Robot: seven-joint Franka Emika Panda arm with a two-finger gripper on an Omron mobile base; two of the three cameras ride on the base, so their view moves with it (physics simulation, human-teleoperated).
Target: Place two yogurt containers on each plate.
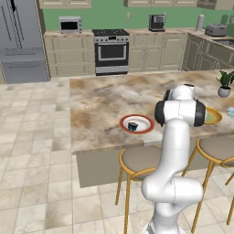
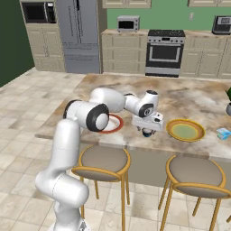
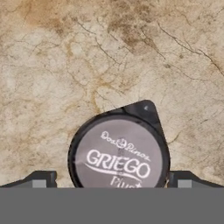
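Directly below the hand camera, a dark yogurt cup (image 3: 119, 151) with a pale grey lid marked "GRIEGO" is seen upright on the marble counter (image 3: 87, 52). It is flanked by the two fingertips (image 3: 40, 178) of the gripper (image 3: 113, 180), which is spread fully wide and closed on nothing. From the right base view, the gripper (image 2: 147, 132) is held just over the counter, between the red-rimmed plate (image 2: 113, 122) and the yellow-green plate (image 2: 185, 130). On the red-rimmed plate (image 1: 137, 123) one dark cup (image 1: 133, 126) is already placed. A light blue item (image 2: 223, 133) is seen on the counter, right of the yellow-green plate.
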